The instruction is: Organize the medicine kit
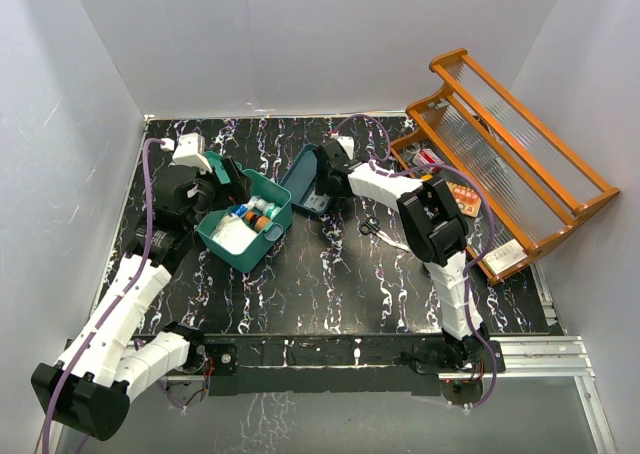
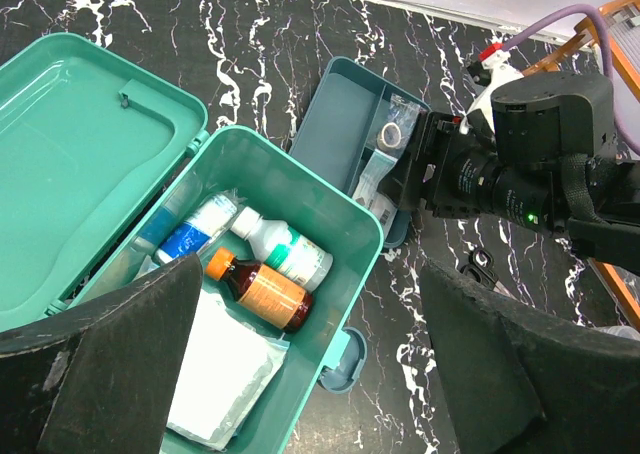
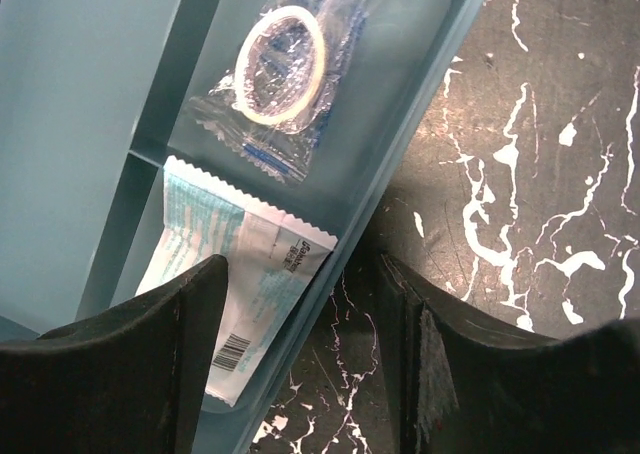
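Readying the tray (image 3: 80, 124) grasp
Your left fingers (image 2: 120, 354) hung spread over the open medicine kit (image 1: 270, 244) at ten o'clock; beyond, your right fingers (image 3: 130, 374) stood apart astride the tray wall. You needed a square squeeze, missing the sachet (image 3: 240, 274).

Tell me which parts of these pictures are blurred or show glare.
Top view: even light, sharp; the orange wooden rack shines pale on its ribbed panels. Left wrist view: the teal-green plastic medicine kit is sharp; the left gripper has dark, soft jaws. Right wrist view: the clear crinkled plastic packet glints; the right gripper has soft jaws.
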Robot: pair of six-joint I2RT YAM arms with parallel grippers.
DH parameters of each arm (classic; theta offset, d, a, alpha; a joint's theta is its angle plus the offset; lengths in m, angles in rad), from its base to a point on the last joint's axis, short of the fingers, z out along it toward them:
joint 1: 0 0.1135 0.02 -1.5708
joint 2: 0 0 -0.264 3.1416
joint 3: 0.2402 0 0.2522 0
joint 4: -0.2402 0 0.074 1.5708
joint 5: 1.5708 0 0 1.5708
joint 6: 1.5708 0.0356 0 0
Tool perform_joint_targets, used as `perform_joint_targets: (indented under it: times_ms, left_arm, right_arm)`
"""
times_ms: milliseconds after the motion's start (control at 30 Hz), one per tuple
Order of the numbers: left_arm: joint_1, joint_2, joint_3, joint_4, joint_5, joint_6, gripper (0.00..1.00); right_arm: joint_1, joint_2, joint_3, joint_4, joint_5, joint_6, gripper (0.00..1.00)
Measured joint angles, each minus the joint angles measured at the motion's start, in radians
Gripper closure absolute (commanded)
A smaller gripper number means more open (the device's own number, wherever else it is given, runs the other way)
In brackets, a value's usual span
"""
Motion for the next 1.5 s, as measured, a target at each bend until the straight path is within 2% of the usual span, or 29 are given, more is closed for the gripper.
perform_joint_targets:
  times_ms: [267, 600, 733, 1000, 1200, 1500]
  left_arm:
    - [0.0, -0.011, -0.001, 0.0, 0.0, 0.001, 0.11]
    - [0.0, -0.011, -0.001, 0.0, -0.005, 0.01, 0.11]
    - [0.0, -0.011, -0.001, 0.0, -0.009, 0.011, 0.11]
    - [0.0, -0.01, -0.001, 0.0, -0.013, 0.013, 0.11]
    - [0.0, -0.007, -0.001, 0.0, -0.013, 0.012, 0.11]
    - [0.0, -0.005, -0.001, 0.0, -0.013, 0.012, 0.11]
  right_arm:
    - [-0.005, -0.031, -0.025, -0.032, -0.06, -0.096, 0.35]
    - [-0.008, -0.071, 0.004, -0.038, -0.117, -0.189, 0.56]
    - [-0.007, -0.072, 0.037, -0.022, -0.126, -0.211, 0.6]
    - [-0.005, -0.037, 0.098, 0.046, -0.114, -0.223, 0.8]
    - [-0.004, 0.036, 0.106, 0.08, -0.085, -0.205, 0.87]
    - [0.005, 0.042, 0.099, 0.103, -0.066, -0.194, 0.87]
